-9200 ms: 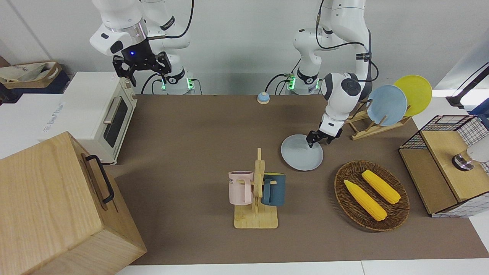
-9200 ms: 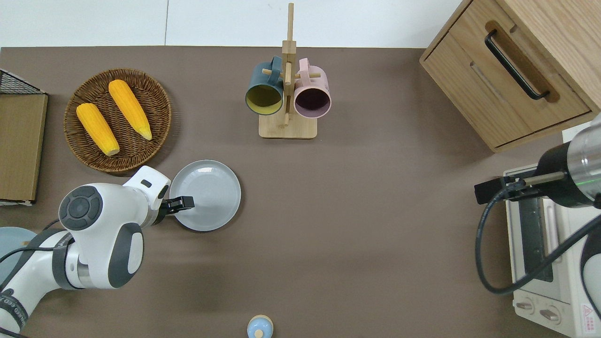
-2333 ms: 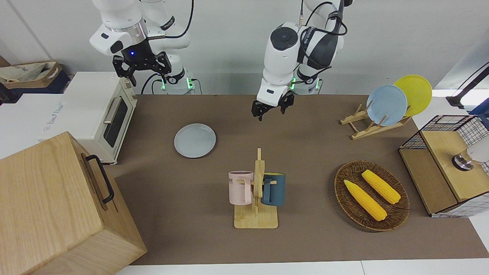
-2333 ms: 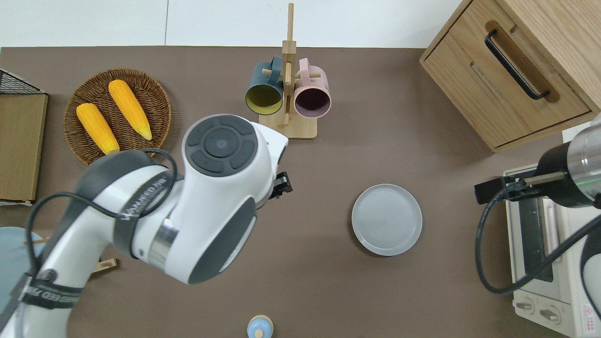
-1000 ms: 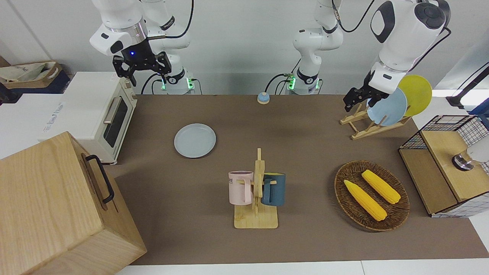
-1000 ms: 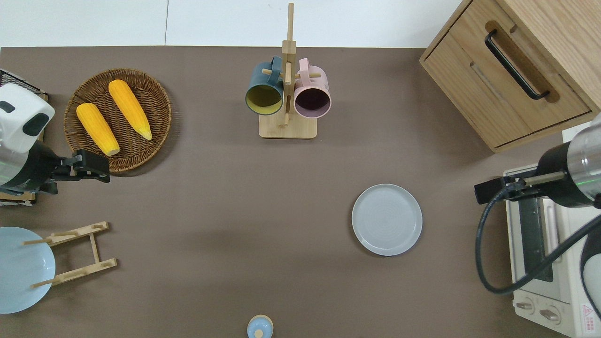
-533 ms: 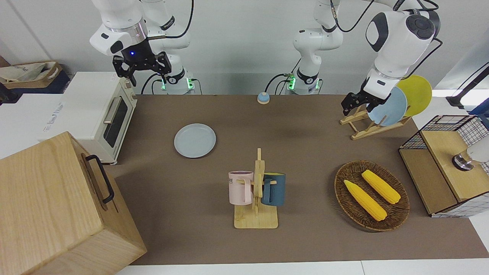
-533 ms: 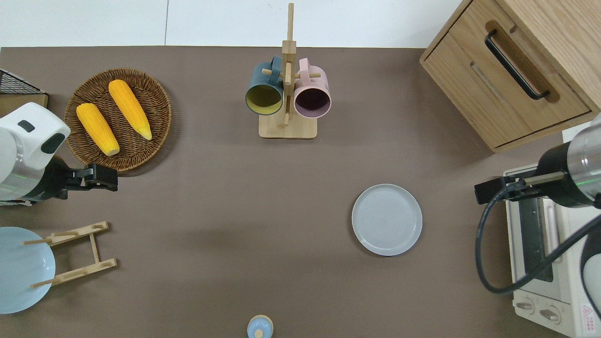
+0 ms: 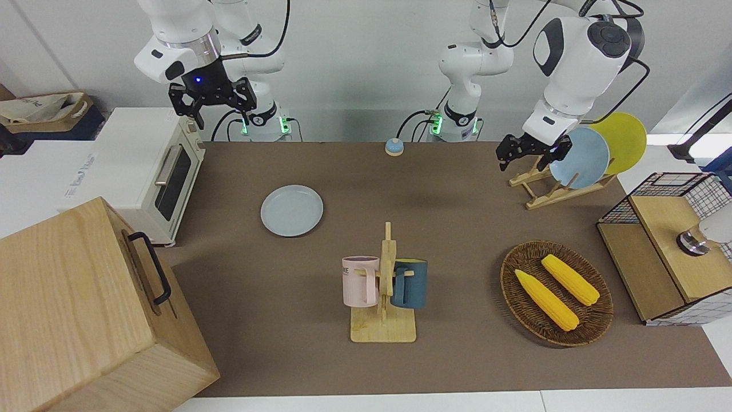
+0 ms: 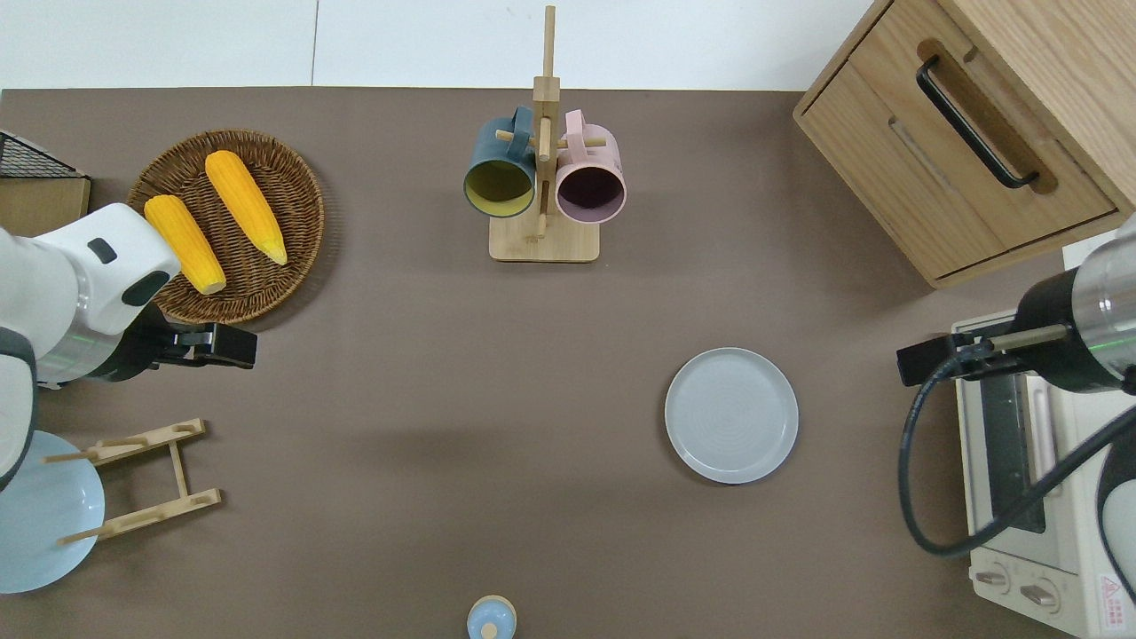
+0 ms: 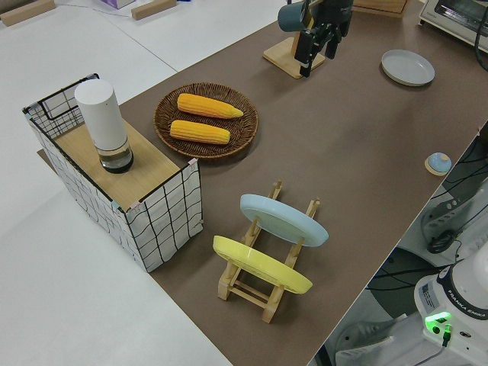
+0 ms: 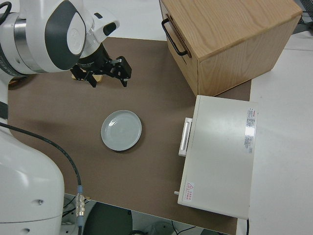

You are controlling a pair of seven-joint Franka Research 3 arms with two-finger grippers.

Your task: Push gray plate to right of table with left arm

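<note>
The gray plate [image 9: 291,210] lies flat on the table [image 9: 457,229] toward the right arm's end, near the toaster oven; it also shows in the overhead view [image 10: 731,414] and the right side view [image 12: 121,130]. My left gripper [image 9: 530,153] is open and empty, up in the air. In the overhead view it [image 10: 222,346] is over the table between the corn basket and the plate rack, a long way from the gray plate. My right arm is parked, its gripper [image 9: 213,109] open.
A mug stand [image 9: 383,286] with a pink and a dark blue mug stands mid-table. A wicker basket [image 9: 556,293] holds two corn cobs. A wooden rack [image 9: 540,191] holds a bluer plate and a yellow plate. Toaster oven [image 9: 154,166], wooden cabinet [image 9: 80,309], wire crate [image 9: 669,246], small bell [image 9: 393,147].
The gray plate went from near the basket to the right arm's end, then stayed still. My left gripper pulled back to its own end and now drifts toward the table's middle.
</note>
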